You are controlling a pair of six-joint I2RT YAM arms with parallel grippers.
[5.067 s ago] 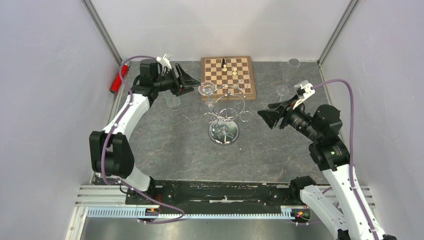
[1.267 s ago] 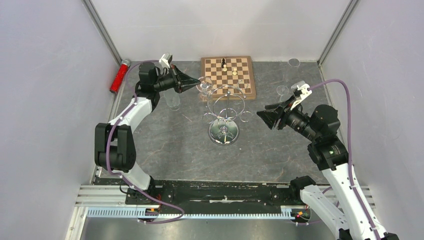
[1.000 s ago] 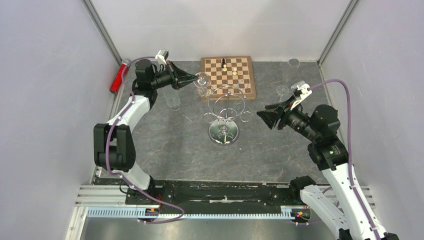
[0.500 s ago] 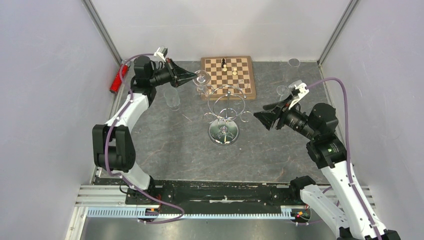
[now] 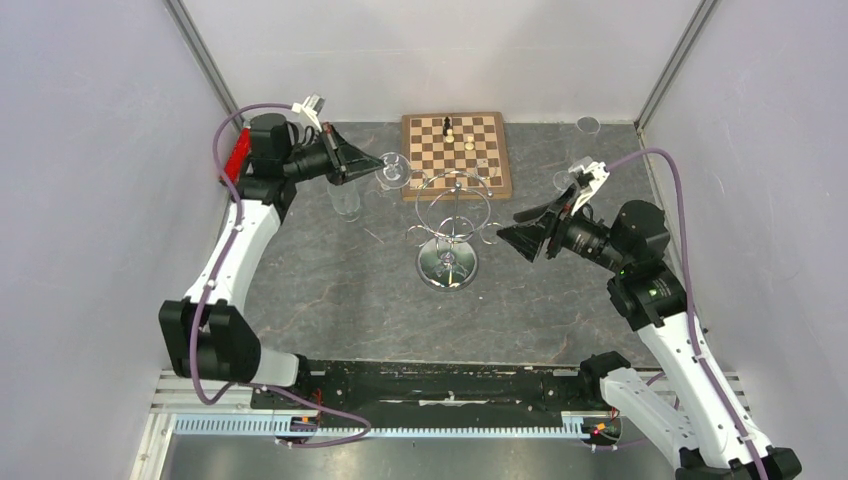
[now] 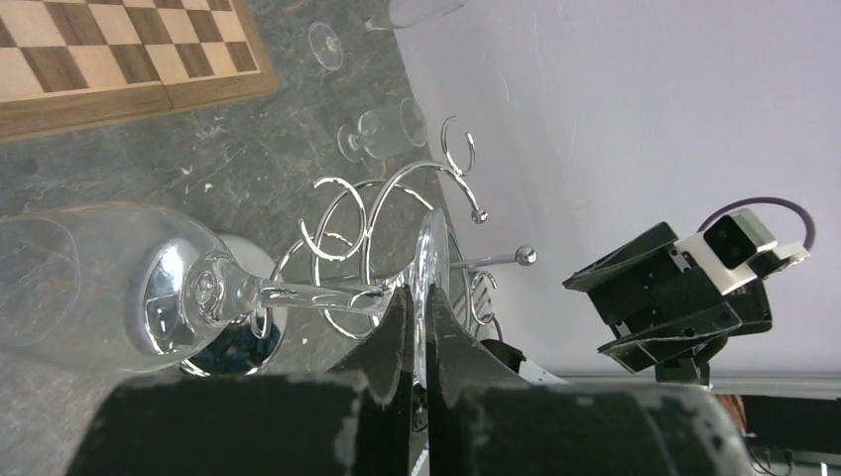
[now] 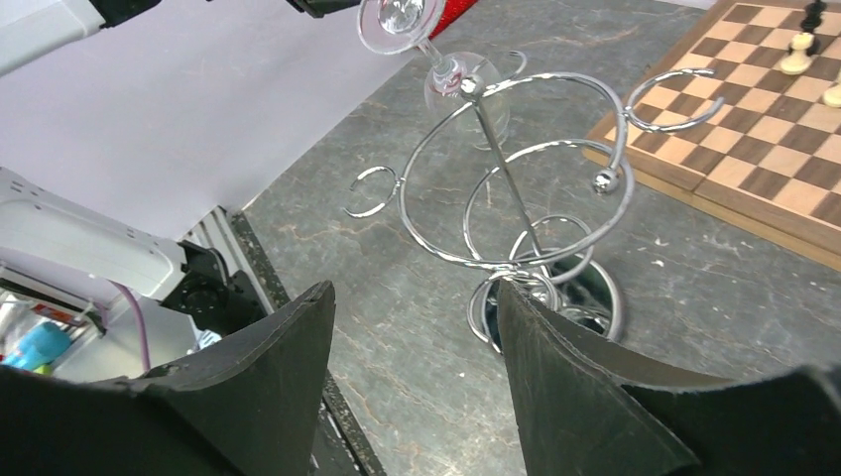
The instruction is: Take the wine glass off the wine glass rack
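My left gripper [image 5: 374, 168] is shut on the foot of the wine glass [image 5: 393, 172] and holds it in the air upside down, bowl toward the table. In the left wrist view both fingers [image 6: 397, 327] pinch the round foot edge-on, and the wine glass [image 6: 188, 288] stretches left from them. The chrome wine glass rack [image 5: 452, 215] stands mid-table, just right of the glass, which looks free of its loops. My right gripper [image 5: 512, 236] hangs open to the right of the rack. From the right wrist, the right gripper [image 7: 412, 288] frames the rack [image 7: 516, 188], with the wine glass [image 7: 417, 30] beyond.
A wooden chessboard [image 5: 457, 150] with a few pieces lies behind the rack. A clear glass [image 5: 345, 200] stands below my left gripper. Two more glasses [image 5: 565, 182] [image 5: 588, 125] stand at the back right. A red object [image 5: 238, 152] lies at the left wall.
My left arm has risen with the wine glass, away from the rack's loops. My right gripper has opened wider and edged toward the rack.
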